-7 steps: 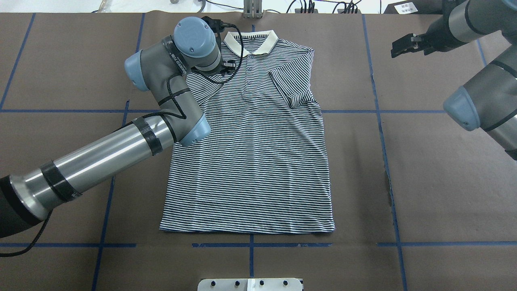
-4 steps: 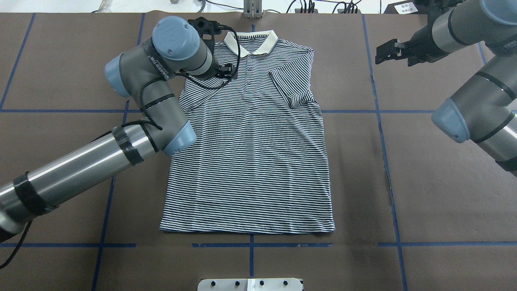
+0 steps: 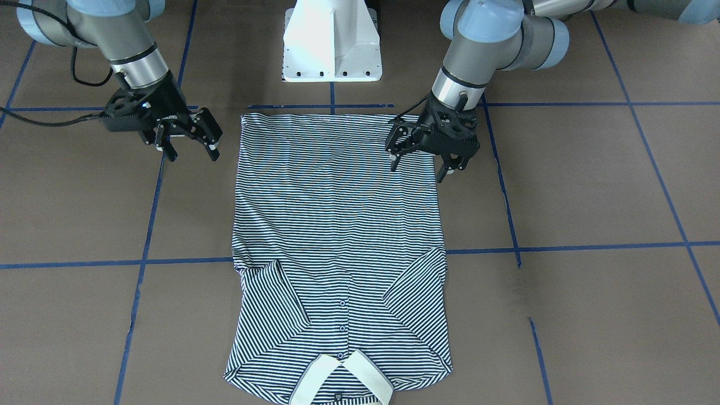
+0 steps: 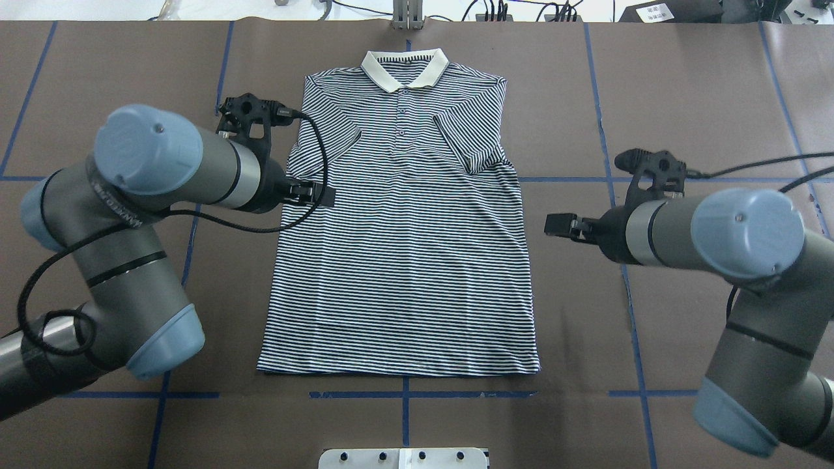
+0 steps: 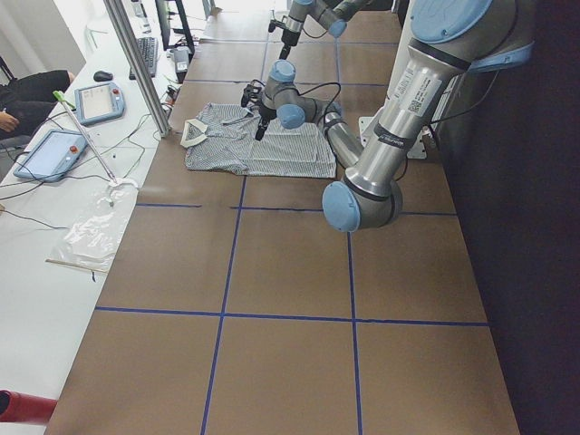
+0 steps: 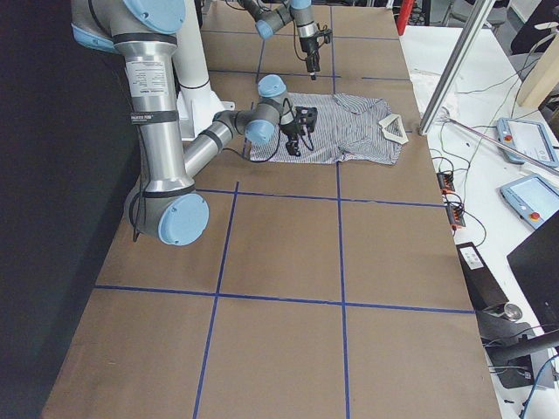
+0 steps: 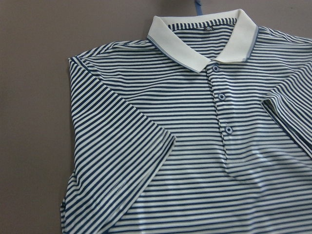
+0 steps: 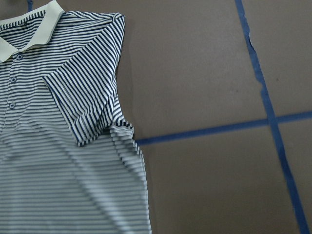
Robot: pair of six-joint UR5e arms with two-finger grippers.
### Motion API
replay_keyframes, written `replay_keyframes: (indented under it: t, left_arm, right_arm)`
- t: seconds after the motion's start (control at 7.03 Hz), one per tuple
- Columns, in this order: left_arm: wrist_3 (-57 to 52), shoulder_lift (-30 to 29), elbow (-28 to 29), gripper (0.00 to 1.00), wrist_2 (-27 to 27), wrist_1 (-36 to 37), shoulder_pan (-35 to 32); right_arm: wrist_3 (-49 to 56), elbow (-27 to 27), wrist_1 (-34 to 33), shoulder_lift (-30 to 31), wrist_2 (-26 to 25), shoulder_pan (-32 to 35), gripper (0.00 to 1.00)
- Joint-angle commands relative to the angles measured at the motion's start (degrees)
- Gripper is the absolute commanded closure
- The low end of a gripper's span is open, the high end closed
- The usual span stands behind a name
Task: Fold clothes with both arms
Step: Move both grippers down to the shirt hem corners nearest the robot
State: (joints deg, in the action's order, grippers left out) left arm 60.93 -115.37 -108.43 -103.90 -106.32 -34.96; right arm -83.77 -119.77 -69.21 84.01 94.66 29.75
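Observation:
The clothes are one navy-and-white striped polo shirt [image 4: 401, 247] lying flat, front up, with its cream collar [image 4: 404, 68] at the far side. Both short sleeves are folded inward over the chest, the left sleeve [image 7: 122, 156] and the right sleeve [image 8: 83, 97]. My left gripper [image 3: 416, 171] hangs open and empty above the shirt's left edge [image 4: 316, 194]. My right gripper [image 3: 191, 156] is open and empty above bare table, just off the shirt's right edge [image 4: 559, 225]. Neither wrist view shows any fingers.
Blue tape lines [image 4: 625, 179] cross the brown table cover. The white pedestal base [image 3: 332, 39] stands just on the near side of the hem. A metal plate [image 4: 404, 458] sits at the near edge. A side bench holds pendants [image 5: 100, 100] and cables beyond the collar end.
My left arm has pulled back from the collar and left shoulder to the shirt's left edge. My right arm has swung in from the far right corner to beside the right edge.

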Motion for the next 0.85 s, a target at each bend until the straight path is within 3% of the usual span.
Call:
replay_keyframes:
  t: [0.0, 0.28, 0.71]
  left_arm:
    - [8.81, 7.85, -5.38, 0.00, 3.33, -0.03, 6.98]
    - [21.37, 13.47, -6.09, 0.31, 10.27, -4.57, 15.67]
    - [23.96, 15.70, -6.09, 0.36, 11.97, -4.86, 20.01]
  right_arm:
    - [-10.15, -3.89, -0.39, 4.40, -11.55, -12.83, 0.05]
    - [-12.55, -4.16, -2.68, 4.41, -15.01, -16.29, 0.05]
    - [-12.55, -4.16, -2.68, 4.23, -15.47, -16.57, 0.03]
